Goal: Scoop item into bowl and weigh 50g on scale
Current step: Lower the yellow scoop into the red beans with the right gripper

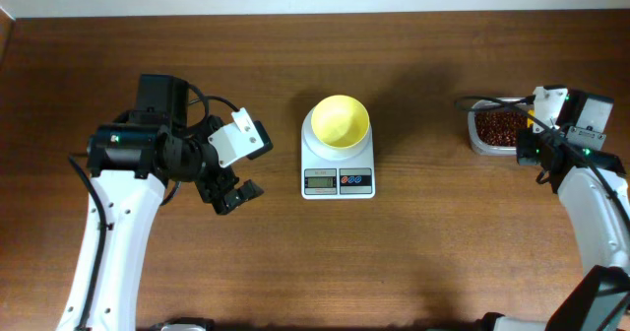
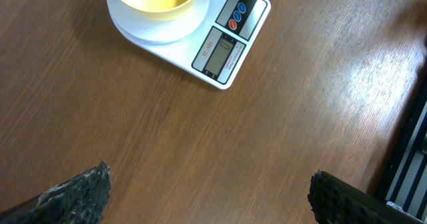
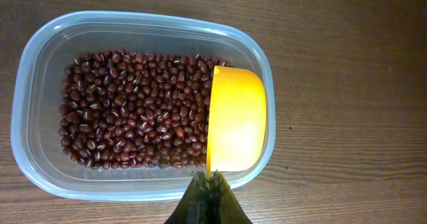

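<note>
Beans [image 3: 127, 111], small, oval and dark red-brown, many marked with a short pale streak, lie in a loose layer that covers most of the floor of a clear, round-cornered container [image 3: 40, 51]. In the overhead view we find this container near the right edge of the table [image 1: 443, 252], well apart from the scale [image 1: 338, 168]. We see the right gripper [image 3: 210, 184] with its fingers pressed together on the near end of a yellow scoop [image 3: 237, 117]. The handle itself is hidden between them. The scoop is turned on its side at the right end of the container, its rounded back facing away from the heap and its rim against the edge of the beans. The scale is white and rectangular, with a grey display and small red and blue buttons along its near edge. We note that it stands at mid-table and bears the pale-yellow bowl [image 1: 340, 120] on its round platform. The left gripper [image 2: 210, 201] hangs over bare wood to the left of the scale, its jaws spread wide and holding nothing.
</note>
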You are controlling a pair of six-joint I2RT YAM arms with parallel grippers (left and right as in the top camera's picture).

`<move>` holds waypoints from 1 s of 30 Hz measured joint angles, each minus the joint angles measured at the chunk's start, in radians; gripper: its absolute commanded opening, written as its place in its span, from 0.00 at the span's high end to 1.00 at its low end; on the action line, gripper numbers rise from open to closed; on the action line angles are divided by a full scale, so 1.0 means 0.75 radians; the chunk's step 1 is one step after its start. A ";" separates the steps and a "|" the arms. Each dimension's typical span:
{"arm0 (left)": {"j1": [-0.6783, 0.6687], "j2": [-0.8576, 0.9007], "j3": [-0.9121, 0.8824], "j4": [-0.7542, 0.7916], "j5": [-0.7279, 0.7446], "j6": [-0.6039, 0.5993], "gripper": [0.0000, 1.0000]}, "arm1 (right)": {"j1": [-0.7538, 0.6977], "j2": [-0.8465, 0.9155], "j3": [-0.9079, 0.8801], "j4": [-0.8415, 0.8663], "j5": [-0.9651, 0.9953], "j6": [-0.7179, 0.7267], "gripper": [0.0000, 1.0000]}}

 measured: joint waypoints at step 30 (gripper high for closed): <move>0.001 0.000 0.000 -0.001 0.000 0.000 0.01 | 0.000 0.172 0.042 -0.038 -0.168 0.268 0.96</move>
